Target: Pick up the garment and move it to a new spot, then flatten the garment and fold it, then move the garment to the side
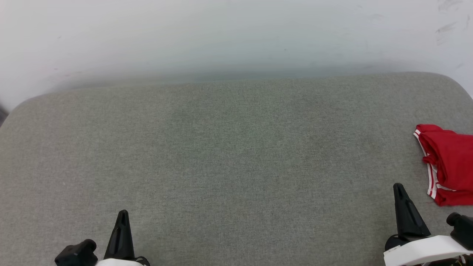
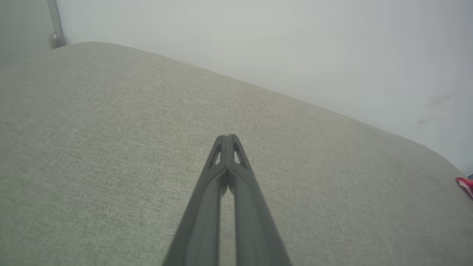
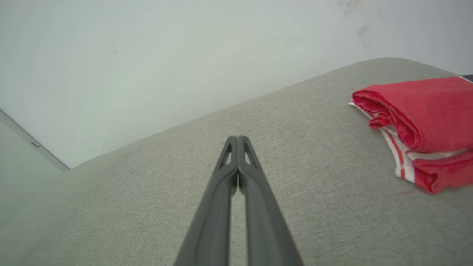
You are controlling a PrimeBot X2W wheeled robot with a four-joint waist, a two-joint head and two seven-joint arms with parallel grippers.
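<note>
Looks basically done: red thin-fabric jersey with striped white trim (image 1: 451, 159) folded up at right edge of grey fabric-topped table (image 1: 221, 147). Empty clenched jaws on left gripper (image 2: 228, 137) and right gripper (image 3: 238, 137). Nothing left, probably.

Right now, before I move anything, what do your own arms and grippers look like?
Left gripper and right gripper match: two long dark grey fingers each, tapering to a narrow tip, with a small slotted cutout near each tip. In the head view they rise from white wrist shells, each with a black rounded block beside it. I can make out no markings.
</note>
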